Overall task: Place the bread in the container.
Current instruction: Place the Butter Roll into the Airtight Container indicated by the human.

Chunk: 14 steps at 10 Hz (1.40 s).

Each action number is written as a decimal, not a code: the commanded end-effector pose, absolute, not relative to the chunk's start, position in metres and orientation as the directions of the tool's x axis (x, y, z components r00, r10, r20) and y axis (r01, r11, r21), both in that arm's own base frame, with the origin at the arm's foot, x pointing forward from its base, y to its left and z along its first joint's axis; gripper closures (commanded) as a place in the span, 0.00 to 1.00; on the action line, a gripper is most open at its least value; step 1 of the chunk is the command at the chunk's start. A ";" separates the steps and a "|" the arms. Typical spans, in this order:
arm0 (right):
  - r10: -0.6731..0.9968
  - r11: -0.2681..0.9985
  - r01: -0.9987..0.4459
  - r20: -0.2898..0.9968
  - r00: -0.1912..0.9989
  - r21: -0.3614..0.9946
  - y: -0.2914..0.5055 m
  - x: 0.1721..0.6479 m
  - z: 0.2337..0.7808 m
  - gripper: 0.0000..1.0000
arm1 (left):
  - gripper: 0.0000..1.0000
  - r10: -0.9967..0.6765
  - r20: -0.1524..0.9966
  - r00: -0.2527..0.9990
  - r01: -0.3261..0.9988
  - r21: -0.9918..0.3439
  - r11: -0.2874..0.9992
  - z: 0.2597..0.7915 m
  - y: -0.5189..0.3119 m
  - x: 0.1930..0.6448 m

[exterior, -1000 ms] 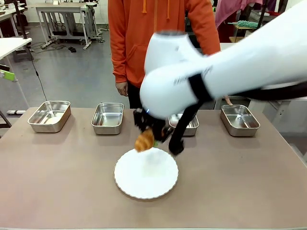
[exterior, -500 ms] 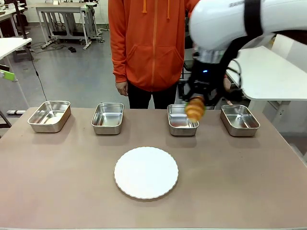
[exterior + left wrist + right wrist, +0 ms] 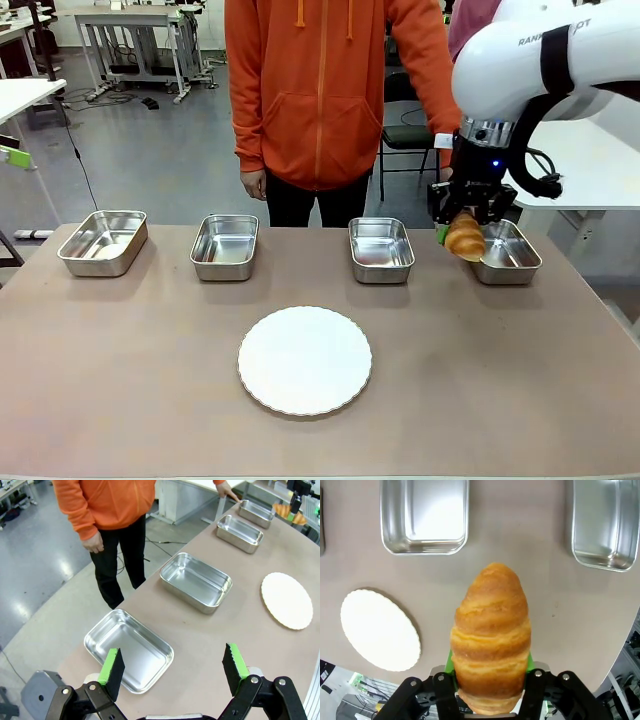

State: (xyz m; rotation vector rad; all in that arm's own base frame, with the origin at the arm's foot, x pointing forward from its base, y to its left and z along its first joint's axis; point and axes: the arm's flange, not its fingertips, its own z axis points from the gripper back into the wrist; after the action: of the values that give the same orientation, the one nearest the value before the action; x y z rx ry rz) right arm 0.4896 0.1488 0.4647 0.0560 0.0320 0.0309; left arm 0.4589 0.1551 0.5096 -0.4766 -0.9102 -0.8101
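The bread [image 3: 465,240], a golden-brown croissant, hangs in the air at the left rim of the far-right steel container [image 3: 503,252]. My right gripper [image 3: 466,226] is shut on its upper end and points down. The right wrist view has the bread [image 3: 491,630] standing up between the black fingers of my right gripper [image 3: 490,682], above bare table, with two pans [image 3: 424,515] [image 3: 605,522] farther off. My left gripper [image 3: 173,666] stands open with nothing between its green pads [image 3: 113,667], high up, off to the left of the leftmost pan [image 3: 129,650]. Far off, the left wrist view catches the bread [image 3: 290,514].
Several alike steel pans stand in a row along the far side [image 3: 103,241] [image 3: 224,246] [image 3: 381,249]. A round white plate [image 3: 304,360] lies bare at the table's middle. A person in an orange hoodie [image 3: 320,90] stands behind the pans, one hand [image 3: 254,184] hanging down.
My right arm has lifted the bread off the area above the plate and carried it right, past the third pan to the far-right one.
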 end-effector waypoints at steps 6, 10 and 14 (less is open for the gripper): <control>0.079 0.997 -0.080 0.106 0.991 0.006 0.083 0.534 0.477 0.45 | 0.00 -0.408 0.844 0.348 0.788 -0.028 0.615 0.511 0.154 0.458; 0.154 0.986 -0.162 0.159 0.975 0.039 0.007 0.580 0.443 0.45 | 0.00 -0.408 0.844 0.348 0.788 -0.028 0.615 0.511 0.154 0.458; 0.232 0.966 -0.248 0.172 0.957 0.075 -0.015 0.597 0.398 0.45 | 0.00 -0.408 0.844 0.348 0.788 -0.028 0.615 0.511 0.154 0.458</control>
State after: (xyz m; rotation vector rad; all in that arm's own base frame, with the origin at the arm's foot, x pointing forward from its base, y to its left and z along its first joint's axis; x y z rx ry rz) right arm 0.5930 -0.0117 0.3970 0.0618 -0.1364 0.1950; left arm 0.4589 0.1551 0.5096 -0.4766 -0.9101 -0.8101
